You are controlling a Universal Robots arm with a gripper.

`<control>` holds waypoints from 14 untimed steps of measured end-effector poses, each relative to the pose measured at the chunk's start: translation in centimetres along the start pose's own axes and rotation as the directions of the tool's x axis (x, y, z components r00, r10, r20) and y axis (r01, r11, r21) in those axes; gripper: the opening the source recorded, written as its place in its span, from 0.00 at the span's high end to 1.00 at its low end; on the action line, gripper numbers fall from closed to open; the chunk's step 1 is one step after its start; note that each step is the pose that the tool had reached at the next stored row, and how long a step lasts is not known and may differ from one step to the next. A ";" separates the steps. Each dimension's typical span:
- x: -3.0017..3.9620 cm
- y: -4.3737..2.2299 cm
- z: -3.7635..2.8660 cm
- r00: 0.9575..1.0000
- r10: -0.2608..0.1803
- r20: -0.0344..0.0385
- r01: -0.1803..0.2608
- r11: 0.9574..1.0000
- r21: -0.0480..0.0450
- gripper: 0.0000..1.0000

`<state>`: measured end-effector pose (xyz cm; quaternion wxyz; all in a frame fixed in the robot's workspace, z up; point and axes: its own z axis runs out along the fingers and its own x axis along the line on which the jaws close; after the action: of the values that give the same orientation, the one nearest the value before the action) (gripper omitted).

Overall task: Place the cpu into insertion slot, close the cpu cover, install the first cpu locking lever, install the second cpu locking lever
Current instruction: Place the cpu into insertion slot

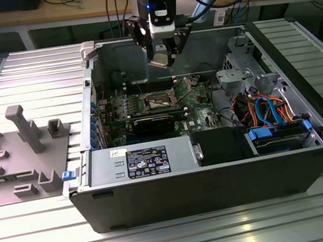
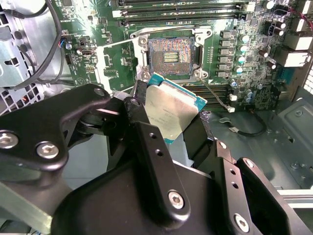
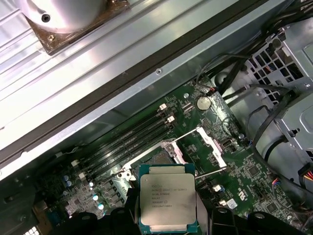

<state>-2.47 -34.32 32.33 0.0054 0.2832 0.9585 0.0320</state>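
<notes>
Exterior view: gripper [image 1: 162, 57] hangs over the open computer case [image 1: 221, 179], above the motherboard [image 1: 199, 105] and well clear of the insertion slot [image 1: 161, 100], which looks bare. Risk as I judge it: an off-centre descent would land the chip on the slot's rim or pin field, and a skewed drop could bend pins. Second wrist view: gripper pinches the cpu [image 2: 172, 110] by two opposite edges, with black fingers [image 2: 139, 105] either side. The chip is tilted to this camera and apart from the slot, whose pin field lies uncovered. The hold is on thin edges only, so a slip or twist between the fingers is possible. Wrong rotation against the slot's keying would stop it seating; can't tell the match from here. First wrist view: cpu cover [image 3: 211, 143] stands swung up beside the slot, with a thin lever rod [image 3: 212, 171] near it. The fingers could snag on either if the approach drifts that way. The cpu is a small flat square with a silvery-grey metal top, a thin teal-green border around it and dark print on top (not read). It looks clean, rigid and thin.
</notes>
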 end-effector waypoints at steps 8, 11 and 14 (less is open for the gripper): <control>0.00 0.00 0.03 1.000 0.008 0.001 -0.008 1.000 0.000 0.46; 0.00 0.00 0.04 1.000 0.011 0.001 -0.011 1.000 0.000 0.46; 0.00 0.00 0.05 1.000 0.014 0.001 -0.014 1.000 0.000 0.46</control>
<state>-2.47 -34.32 32.28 0.0056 0.2897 0.9566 0.0320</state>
